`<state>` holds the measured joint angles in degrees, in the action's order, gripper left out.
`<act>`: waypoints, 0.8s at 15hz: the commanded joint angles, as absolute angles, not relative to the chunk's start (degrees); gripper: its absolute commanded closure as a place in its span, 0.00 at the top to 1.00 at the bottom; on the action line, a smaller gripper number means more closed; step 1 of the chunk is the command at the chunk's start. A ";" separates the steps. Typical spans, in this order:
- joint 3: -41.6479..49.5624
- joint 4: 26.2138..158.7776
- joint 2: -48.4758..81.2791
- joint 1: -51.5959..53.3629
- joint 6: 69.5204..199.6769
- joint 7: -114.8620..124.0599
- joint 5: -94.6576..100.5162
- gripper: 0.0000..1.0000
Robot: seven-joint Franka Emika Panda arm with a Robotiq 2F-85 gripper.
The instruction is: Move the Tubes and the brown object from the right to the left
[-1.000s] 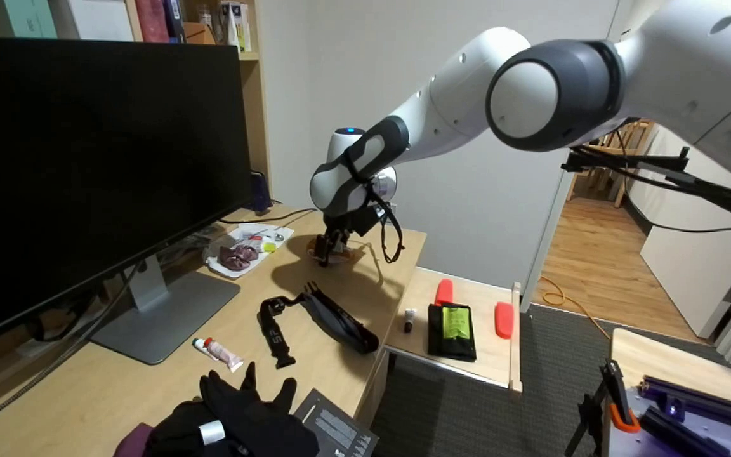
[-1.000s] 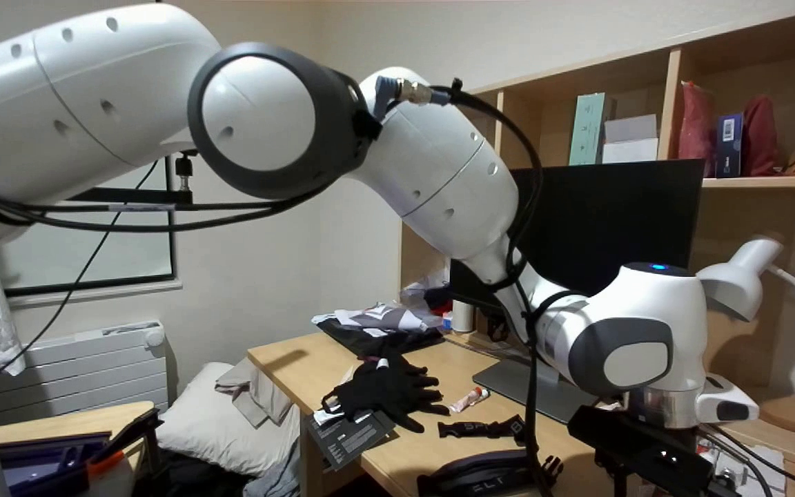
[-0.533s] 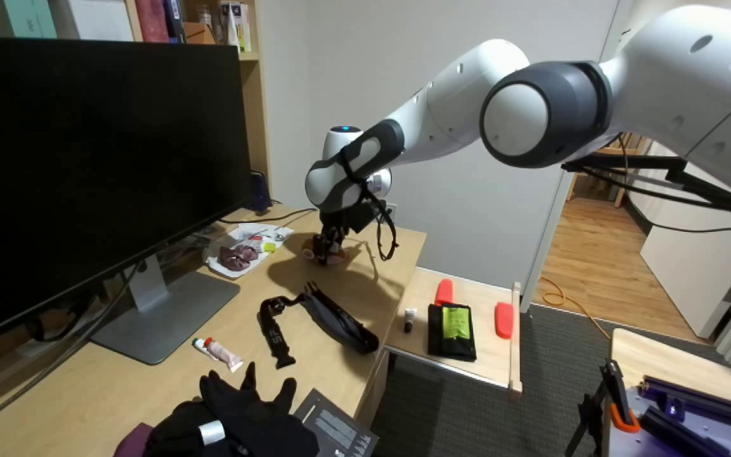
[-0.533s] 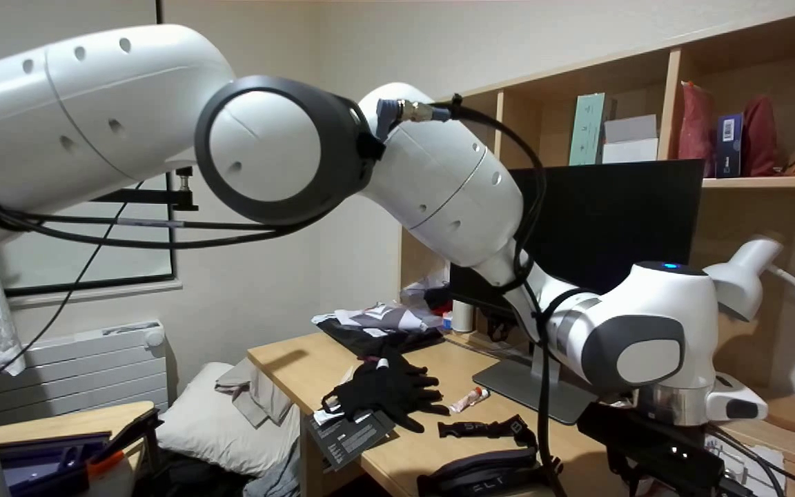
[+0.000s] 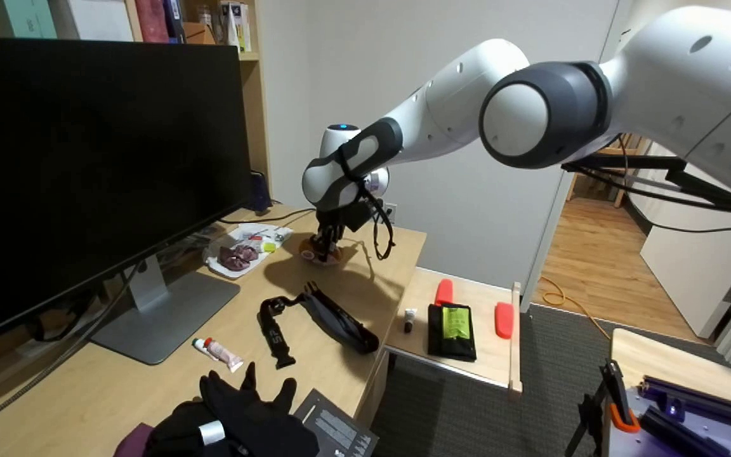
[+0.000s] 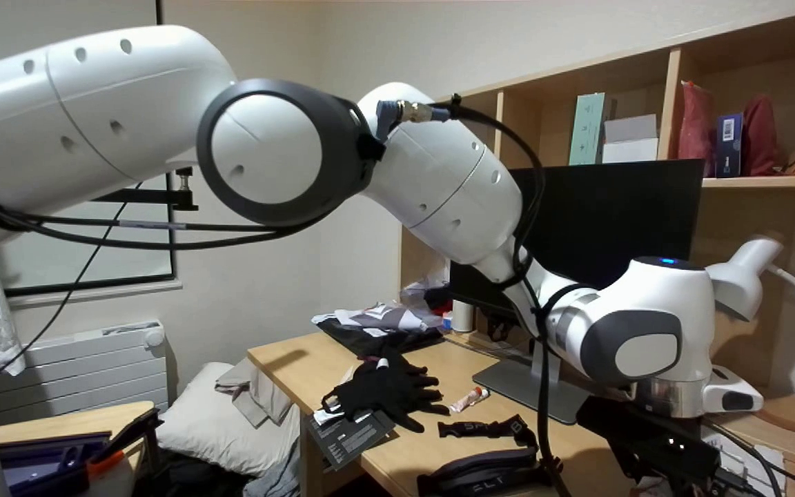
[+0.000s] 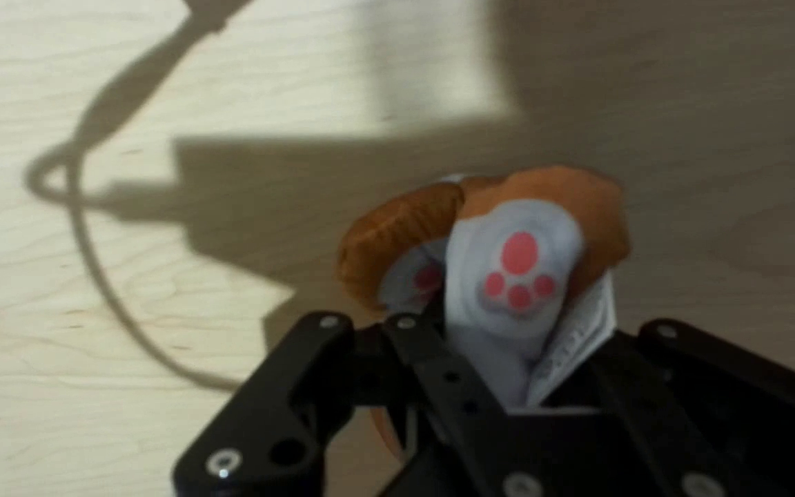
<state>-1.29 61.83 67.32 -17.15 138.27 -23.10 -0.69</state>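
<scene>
Brown plush point(image 7: 497, 259): soft, rounded, paw-printed; right of the monitor point(image 5: 99, 171) in an exterior view
Jaws: I pinch its folded fabric
Tubes point(image 5: 221, 353): slim, capped, in front of the monitor

Brown paw-printed plush point(image 7: 504, 259), between the claw's point(image 7: 515, 338) jaws, two tubes point(image 5: 219, 353), side by side on desk point(image 5: 86, 393)

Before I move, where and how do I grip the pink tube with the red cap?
Probably take the pale pink tube from above, fingers across its body near the capless end: it lies flat on the light wooden desk, and the teal-capped white tube alongside seems to stop short there.
</scene>
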 commanded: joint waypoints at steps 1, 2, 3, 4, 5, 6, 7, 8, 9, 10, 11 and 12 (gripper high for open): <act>-3.84 66.45 63.43 -16.99 138.95 -25.06 -1.35 0.06; -4.70 67.14 62.52 -16.97 139.05 -25.33 -1.41 0.05; -5.89 68.79 60.81 -17.07 138.76 -25.74 -1.56 0.08; -6.86 69.11 60.14 -17.14 138.40 -26.41 -2.05 0.08; -8.01 71.16 58.28 -17.24 139.09 -27.14 -2.34 0.07; -9.05 72.81 56.76 -17.33 139.83 -28.00 -2.56 0.08; -10.10 74.78 54.99 -17.42 140.41 -28.68 -2.88 0.07; -10.94 76.79 53.24 -17.51 140.97 -29.41 -3.14 0.08; -11.88 79.64 50.85 -17.74 141.43 -30.52 -3.44 0.08; -12.84 81.37 49.42 -17.91 142.02 -31.78 -3.85 0.08; -14.21 84.48 47.36 -18.65 142.82 -33.90 -4.43 0.08; -15.69 86.92 45.76 -19.48 143.30 -36.45 -5.14 0.08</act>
<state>-12.24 75.84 53.15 -16.88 140.34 -29.29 -2.24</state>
